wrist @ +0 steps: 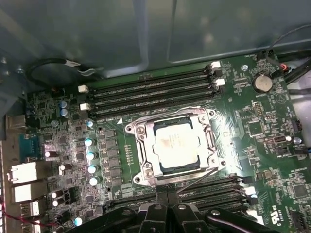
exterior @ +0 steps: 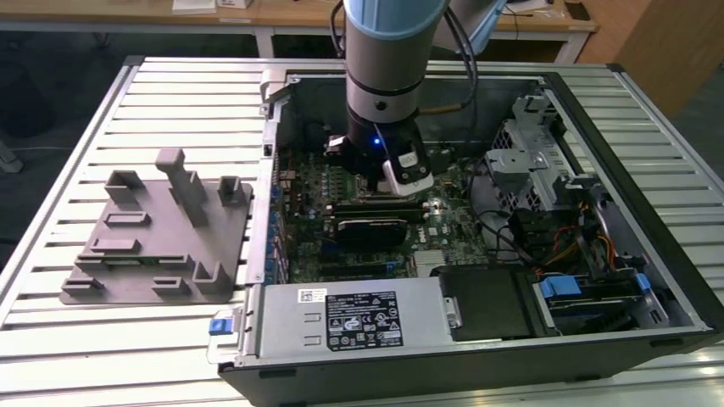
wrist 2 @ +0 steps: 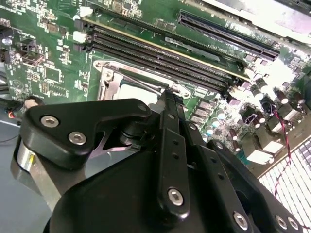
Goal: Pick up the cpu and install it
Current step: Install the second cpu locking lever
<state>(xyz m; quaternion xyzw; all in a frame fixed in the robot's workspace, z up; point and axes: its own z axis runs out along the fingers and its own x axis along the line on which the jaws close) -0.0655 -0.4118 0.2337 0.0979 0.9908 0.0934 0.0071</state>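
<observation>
While the arm (exterior: 385, 68) reaches down into the open computer case (exterior: 633, 280), we see the gripper (wrist: 167, 209) low over the motherboard (wrist: 272, 121), just beside the socket frame (wrist: 141, 162). The cpu (wrist: 176, 147) lies flat inside that frame, its pale metal top facing up; in the second wrist view a strip of it (wrist 2: 138, 93) shows just beyond the gripper's black linkage. In the first wrist view the two fingertips (wrist: 156, 208) meet edge to edge with nothing between them, so we read the gripper as closed and empty. Memory slots (wrist: 150, 92) run along the far side of the socket. On the slatted table (exterior: 169, 102), toward the exterior view's left, stands a grey tray (exterior: 158, 246) with upright posts.
</observation>
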